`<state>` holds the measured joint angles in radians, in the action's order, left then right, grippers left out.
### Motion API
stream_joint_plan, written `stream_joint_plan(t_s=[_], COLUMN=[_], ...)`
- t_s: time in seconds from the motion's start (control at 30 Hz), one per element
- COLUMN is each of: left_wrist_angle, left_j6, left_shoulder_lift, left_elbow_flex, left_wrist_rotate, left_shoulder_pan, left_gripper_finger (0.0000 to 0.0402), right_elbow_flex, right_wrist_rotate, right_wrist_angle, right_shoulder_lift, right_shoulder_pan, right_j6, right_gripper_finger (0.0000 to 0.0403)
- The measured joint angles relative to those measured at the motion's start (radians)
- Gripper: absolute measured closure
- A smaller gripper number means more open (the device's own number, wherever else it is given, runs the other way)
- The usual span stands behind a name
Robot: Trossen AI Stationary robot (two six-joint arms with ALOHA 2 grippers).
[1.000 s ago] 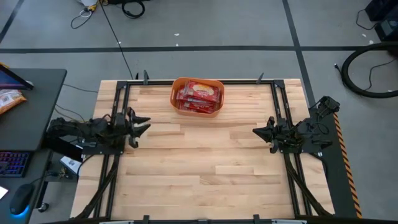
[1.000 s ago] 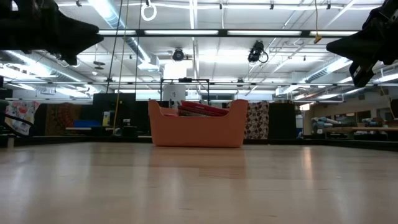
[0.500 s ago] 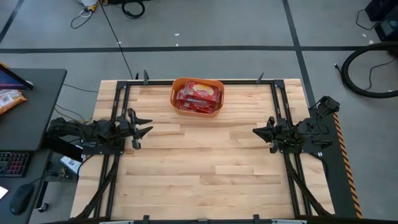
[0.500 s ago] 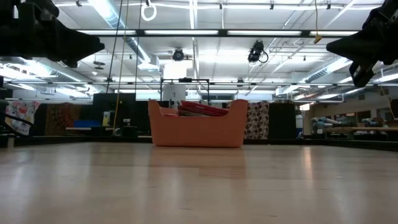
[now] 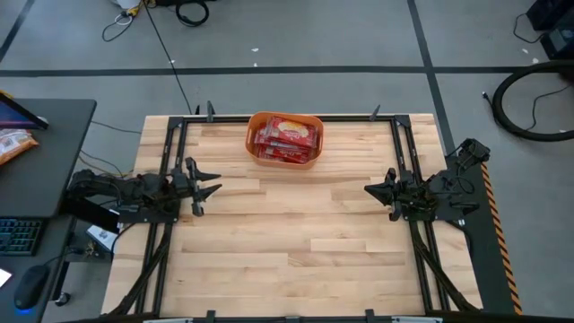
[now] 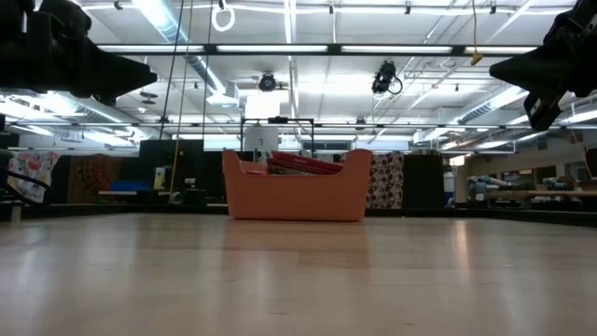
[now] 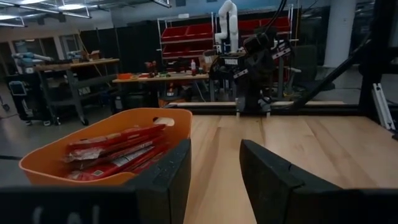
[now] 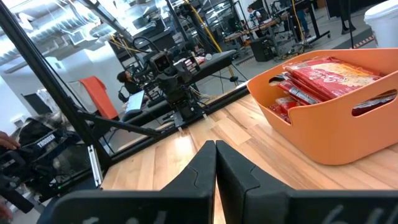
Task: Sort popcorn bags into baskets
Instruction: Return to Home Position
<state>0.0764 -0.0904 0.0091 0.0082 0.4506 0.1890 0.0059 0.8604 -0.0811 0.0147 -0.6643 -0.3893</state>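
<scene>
High view | popcorn bags (image 5: 285, 137) in basket (image 5: 250, 136) | left hand (image 5: 206, 184) parted | right hand (image 5: 371, 190) closed, empty

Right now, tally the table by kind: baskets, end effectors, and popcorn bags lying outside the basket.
Orange basket: 1
End effectors: 2 (left end effector open, right end effector shut)
Popcorn bags outside it: 0, all piled inside
Total: 3

Even overhead strip lights (image 6: 401, 49); shadows seemingly faint.
</scene>
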Motion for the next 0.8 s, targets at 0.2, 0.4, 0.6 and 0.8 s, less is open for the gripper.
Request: stream_joint_plan(t_s=[0.2,0.4,0.6,0.8], left_wrist_angle=[-0.004,0.016,0.078,0.082], left_j6=[-0.001,0.000,0.000,0.000], left_shoulder_lift=[0.017,0.017,0.017,0.017], left_elbow_flex=[0.000,-0.001,-0.001,-0.001], left_wrist_rotate=[0.000,0.001,0.001,0.001], left_shoulder_pan=[0.000,0.000,0.000,0.000], left_gripper_finger=[0.0260,0.0260,0.0260,0.0260], right_elbow_flex=[0.000,0.000,0.000,0.000], right_wrist_rotate=[0.000,0.000,0.000,0.000], right_wrist_angle=[0.000,0.000,0.000,0.000], right_shoulder_lift=[0.000,0.000,0.000,0.000], right_shoulder_pan=[0.000,0.000,0.000,0.000], right_j6=[0.000,0.000,0.000,0.000], right_gripper_finger=[0.0386,0.0386,0.0386,0.0386])
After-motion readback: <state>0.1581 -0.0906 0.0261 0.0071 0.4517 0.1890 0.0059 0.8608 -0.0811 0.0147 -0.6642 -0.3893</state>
